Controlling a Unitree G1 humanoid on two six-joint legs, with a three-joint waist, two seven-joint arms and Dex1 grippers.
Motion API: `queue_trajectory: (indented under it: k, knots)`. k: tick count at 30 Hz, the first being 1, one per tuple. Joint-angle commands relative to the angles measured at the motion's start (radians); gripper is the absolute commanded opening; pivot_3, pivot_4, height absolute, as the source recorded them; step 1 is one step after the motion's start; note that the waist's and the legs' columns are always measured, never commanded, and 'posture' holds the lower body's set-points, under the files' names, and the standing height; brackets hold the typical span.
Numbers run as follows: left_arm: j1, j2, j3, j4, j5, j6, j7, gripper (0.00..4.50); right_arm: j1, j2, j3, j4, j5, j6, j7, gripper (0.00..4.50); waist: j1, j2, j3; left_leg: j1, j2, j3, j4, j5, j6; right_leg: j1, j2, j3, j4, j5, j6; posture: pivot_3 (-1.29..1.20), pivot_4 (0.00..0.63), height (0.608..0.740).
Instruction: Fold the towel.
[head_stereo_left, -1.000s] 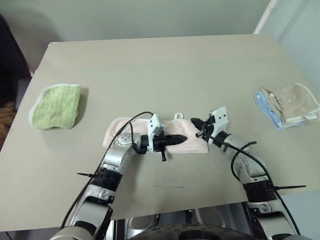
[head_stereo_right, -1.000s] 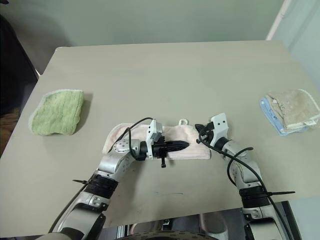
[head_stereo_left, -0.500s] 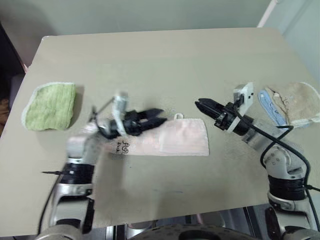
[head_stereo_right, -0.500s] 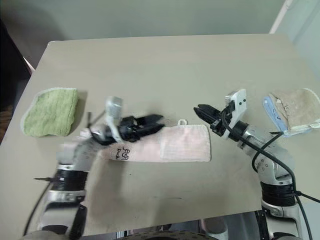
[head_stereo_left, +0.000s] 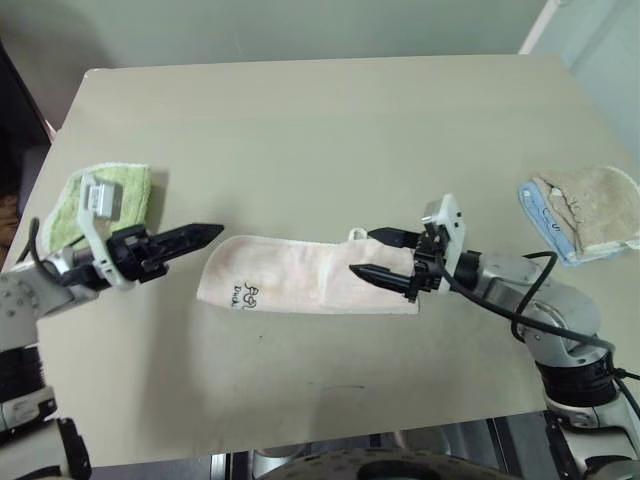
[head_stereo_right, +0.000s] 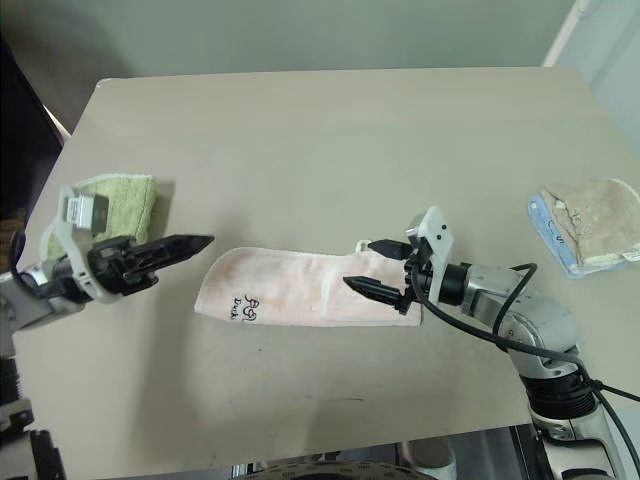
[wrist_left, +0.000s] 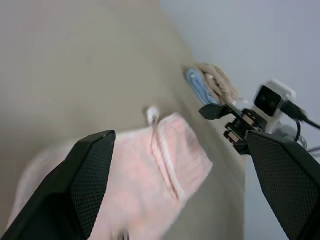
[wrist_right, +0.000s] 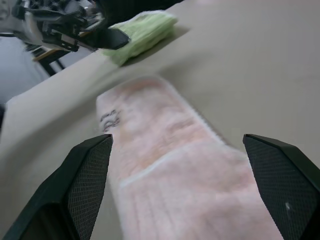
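Towel (head_stereo_left: 305, 273) position: we find the pale pink towel lying flat on the table (head_stereo_left: 330, 130), near the front middle, as a long narrow strip running left to right. We note a dark embroidered mark (head_stereo_left: 244, 295) near its left end and a small white loop (head_stereo_left: 356, 234) on its far edge toward the right end. In the right wrist view, we see a folded layer with a white edge over the nearer part of the strip.

Left gripper (head_stereo_left: 200, 236): we see it held off the left end of the towel, above the table, pointing right toward the strip. It is apart from the cloth. In the left wrist view its two black fingers (wrist_left: 85, 185) stand widely spread, with the towel showing between them, and nothing is held.

Right gripper (head_stereo_left: 385, 255): we see it over the right end of the towel, pointing left along the strip. Its fingers are spread, one tip near the loop and the other over the pink cloth. We cannot tell whether the tips touch the cloth; no fabric is pinched between them.

Other items: we see a green terry cloth (head_stereo_left: 100, 200) folded at the left edge of the table, behind the left gripper, and a beige cloth with blue trim (head_stereo_left: 580, 212) at the right edge, well apart from the towel.
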Motion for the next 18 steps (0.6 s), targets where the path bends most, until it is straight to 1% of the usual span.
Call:
queue_trajectory:
  k: [1, 3, 6, 10, 13, 18]
  knots:
    - [0.077, 0.023, 0.087, -0.082, -0.038, 0.102, 0.107, 4.5, -0.029, 0.027, 0.016, 0.008, -0.01, -0.029, 0.013, 4.47, 0.0, 0.0, 0.0, 0.0, 0.0, 0.0, 0.0, 0.0, 0.0, 0.0, 0.0, 0.0, 0.0, 0.0, 0.0, 0.0, 0.15, 0.74]
    - [0.117, 0.027, 0.134, -0.072, -0.068, 0.194, 0.148, 4.5, -0.051, 0.052, 0.027, 0.043, -0.031, -0.043, 0.001, 4.47, -0.003, -0.001, 0.0, 0.001, 0.001, 0.0, -0.001, 0.001, -0.001, 0.0, 0.001, 0.0, 0.0, -0.001, -0.005, 0.0, 0.15, 0.74]
    - [0.132, 0.04, 0.179, -0.016, -0.06, 0.315, 0.241, 4.5, -0.068, 0.081, 0.043, 0.078, -0.07, -0.067, -0.007, 4.47, -0.004, -0.001, 0.0, 0.001, 0.001, 0.0, -0.001, 0.002, -0.003, -0.001, 0.002, 0.0, 0.001, 0.0, -0.007, 0.0, 0.15, 0.74]
    - [0.183, 0.087, 0.163, 0.008, -0.112, 0.333, 0.297, 4.5, -0.074, 0.1, 0.045, 0.092, -0.089, -0.077, -0.006, 4.47, -0.002, -0.002, 0.0, 0.001, 0.005, 0.0, -0.001, 0.003, -0.005, -0.001, 0.006, 0.0, 0.001, 0.002, -0.011, 0.0, 0.15, 0.74]
    - [0.199, 0.108, 0.157, 0.058, -0.11, 0.333, 0.332, 4.5, -0.081, 0.114, 0.044, 0.1, -0.096, -0.074, -0.01, 4.47, -0.001, -0.002, 0.0, 0.002, 0.009, 0.0, 0.0, 0.003, -0.009, -0.002, 0.011, 0.0, 0.001, 0.004, -0.014, 0.0, 0.15, 0.74]
    - [0.171, 0.07, 0.133, 0.115, -0.087, 0.333, 0.37, 4.5, -0.079, 0.129, 0.038, 0.113, -0.114, -0.08, -0.028, 4.47, -0.001, -0.002, 0.0, 0.004, 0.013, -0.001, -0.002, 0.005, -0.015, -0.002, 0.015, 0.0, 0.002, 0.008, -0.02, 0.0, 0.15, 0.74]
